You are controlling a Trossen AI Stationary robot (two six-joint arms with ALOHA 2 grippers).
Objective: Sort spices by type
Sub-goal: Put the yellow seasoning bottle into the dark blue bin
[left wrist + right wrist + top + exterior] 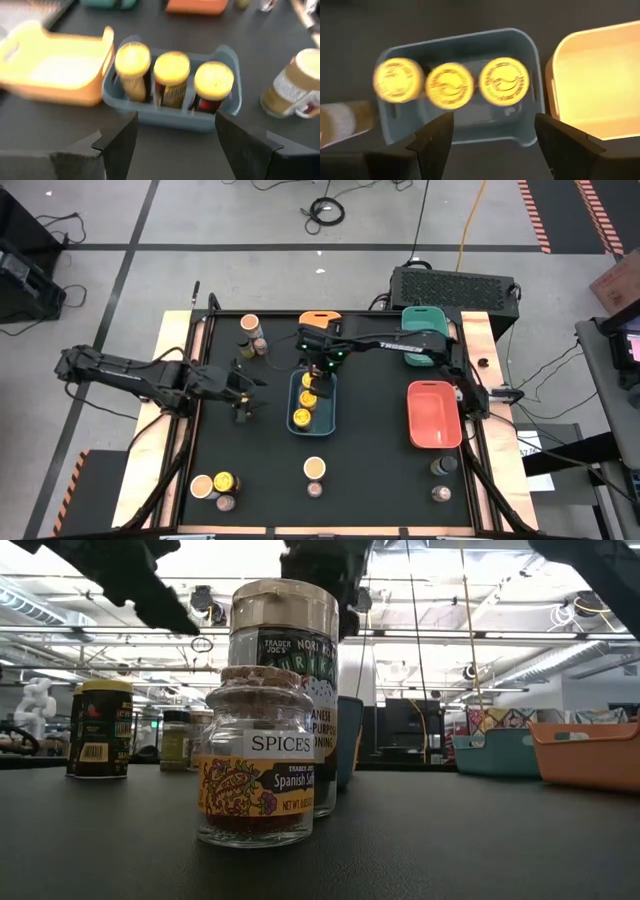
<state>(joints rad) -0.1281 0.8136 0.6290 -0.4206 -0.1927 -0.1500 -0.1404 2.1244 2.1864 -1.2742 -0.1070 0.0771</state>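
Three yellow-lidded spice jars (pixel 304 402) stand upright in a row inside the blue tray (pixel 329 412) at mid-table; their lids (pixel 451 85) show from above in the right wrist view. My right gripper (pixel 316 364) hovers open above the tray's far end, fingers pointing down, with nothing between them (pixel 492 127). My left gripper (pixel 243 398) stands open left of the tray, facing it (pixel 175 127), also empty. Other spices stand on the table: a peach-topped tub (pixel 251 325) with small jars at far left, and a group (pixel 214 486) at near left.
An orange tray (pixel 318 323) and a teal tray (pixel 424 316) sit at the far edge, a red tray (pixel 433 415) at right. A tub and jar (pixel 314 477) stand near front centre, two jars (pixel 442 478) at front right.
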